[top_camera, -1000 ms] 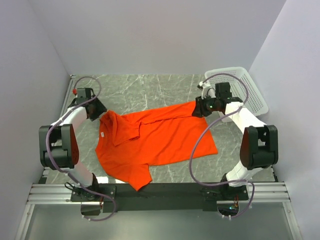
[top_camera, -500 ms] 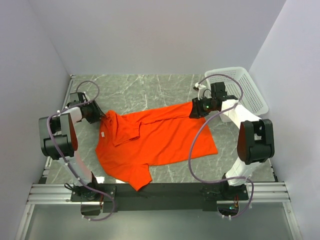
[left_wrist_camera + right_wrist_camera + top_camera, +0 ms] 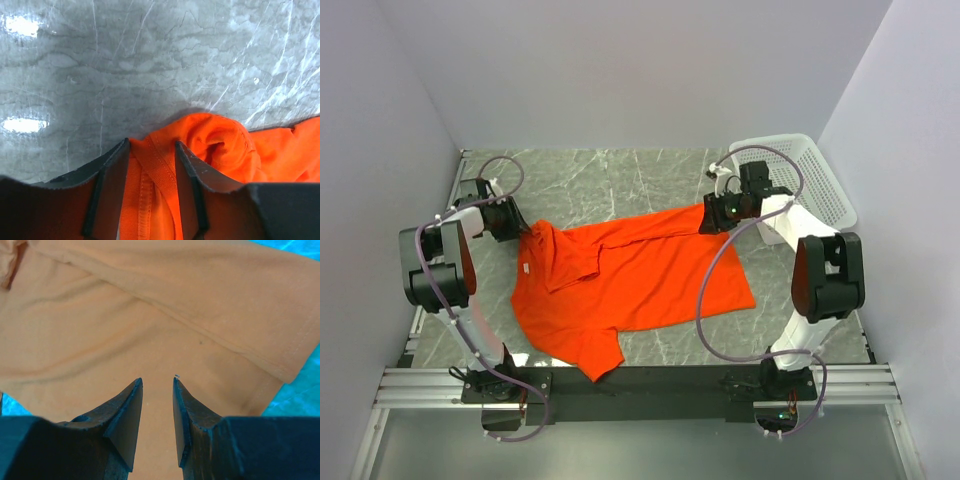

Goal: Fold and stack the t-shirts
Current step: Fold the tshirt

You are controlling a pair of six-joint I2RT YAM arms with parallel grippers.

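One bright orange-red t-shirt [image 3: 630,280] lies spread across the marble table, collar to the left, one sleeve near the front edge. My left gripper [image 3: 518,229] sits low at the shirt's upper-left shoulder. In the left wrist view the left gripper [image 3: 151,142] stands open, with a hemmed fold of the t-shirt [image 3: 220,145] lying between its fingers. My right gripper [image 3: 708,218] is at the shirt's upper-right corner. Seen from the right wrist, the right gripper [image 3: 157,380] is open with a narrow gap, its tips well above flat t-shirt cloth [image 3: 150,315].
A white mesh basket [image 3: 820,190] stands at the back right, just behind the right arm. Grey walls close in the table on the left, back and right. Bare marble [image 3: 610,180] shows behind the shirt.
The left gripper's jaws have narrowed around the shoulder cloth and its arm has lowered. The right gripper has shifted slightly left over the shirt's corner.
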